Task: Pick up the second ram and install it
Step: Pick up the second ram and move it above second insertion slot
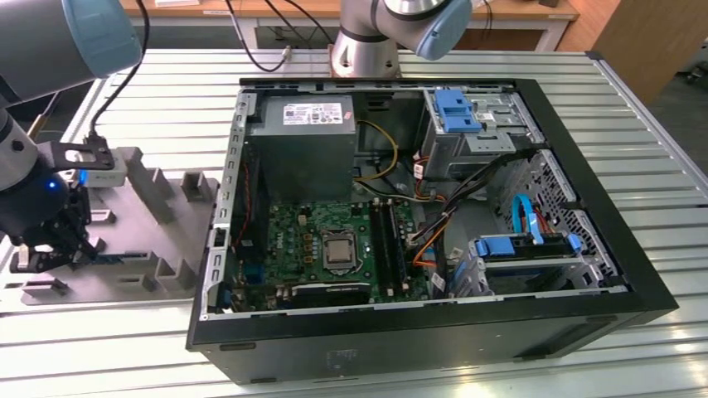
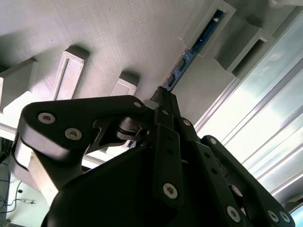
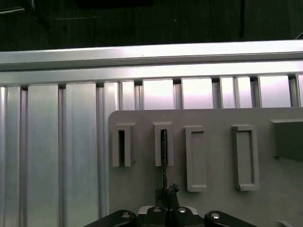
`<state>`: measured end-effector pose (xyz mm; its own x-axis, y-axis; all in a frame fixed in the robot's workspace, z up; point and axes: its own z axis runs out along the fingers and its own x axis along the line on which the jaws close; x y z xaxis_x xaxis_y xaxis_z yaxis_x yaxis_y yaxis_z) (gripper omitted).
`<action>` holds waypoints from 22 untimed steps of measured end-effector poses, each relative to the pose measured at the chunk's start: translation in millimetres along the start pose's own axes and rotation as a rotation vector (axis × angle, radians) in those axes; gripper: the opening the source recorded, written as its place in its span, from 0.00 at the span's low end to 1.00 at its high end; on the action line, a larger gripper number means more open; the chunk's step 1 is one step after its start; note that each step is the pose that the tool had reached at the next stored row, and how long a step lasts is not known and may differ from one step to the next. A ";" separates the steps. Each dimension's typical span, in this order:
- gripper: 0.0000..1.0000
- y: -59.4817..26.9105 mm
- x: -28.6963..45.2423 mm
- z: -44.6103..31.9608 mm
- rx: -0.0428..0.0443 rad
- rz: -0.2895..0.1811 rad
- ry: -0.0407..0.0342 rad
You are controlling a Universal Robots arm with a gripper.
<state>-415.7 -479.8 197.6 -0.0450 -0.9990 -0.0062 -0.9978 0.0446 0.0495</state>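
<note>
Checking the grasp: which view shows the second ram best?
Second wrist view: the second ram shows its blue face lengthwise. First wrist view has it edge-on; exterior view, just a blue sliver.

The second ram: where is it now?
In the second wrist view the second ram stands on edge in a slot of the grey fixture, at the exterior view's left of the computer case, its end between the closed jaws of the gripper.

Ribbed aluminium tabletop (image 1: 166,108), wooden desk (image 1: 520,12) behind, dark floor (image 1: 691,124)
</note>
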 end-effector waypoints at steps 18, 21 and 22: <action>0.12 0.3 -0.1 -4.7 -0.0001 -0.004 0.0002; 0.12 0.3 -0.1 -5.2 -0.0001 -0.004 0.0003; 0.12 0.3 -0.1 -5.3 -0.0001 -0.004 0.0003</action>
<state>-415.7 -479.7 202.9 -0.0410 -0.9991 -0.0062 -0.9979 0.0406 0.0495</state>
